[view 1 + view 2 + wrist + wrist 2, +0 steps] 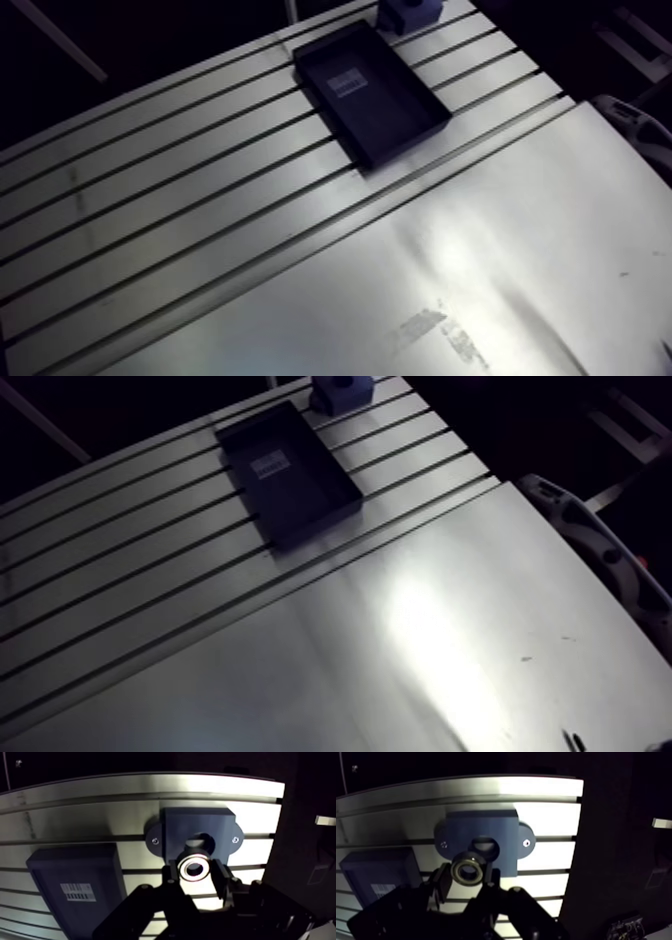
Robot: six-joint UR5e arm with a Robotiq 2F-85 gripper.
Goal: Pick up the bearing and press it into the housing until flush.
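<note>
In the arm view, the slotted table (200, 210) carries a black tray (392, 118) on its far part, with a white barcode label (347, 82) on the tray floor. Just past the tray's far right corner, at the table's far edge, stands the blue housing (408, 12), partly cut off. In the wrist view, the gripper (195, 873) pinches the bearing (195, 868), a shiny metal ring, between its two dark fingers (220, 880). The ring hangs in front of the housing's round bore (204, 842) and overlaps its near edge; whether it touches cannot be told. The housing's two side ears each carry a screw (156, 841), and the tray lies beside it.
</note>
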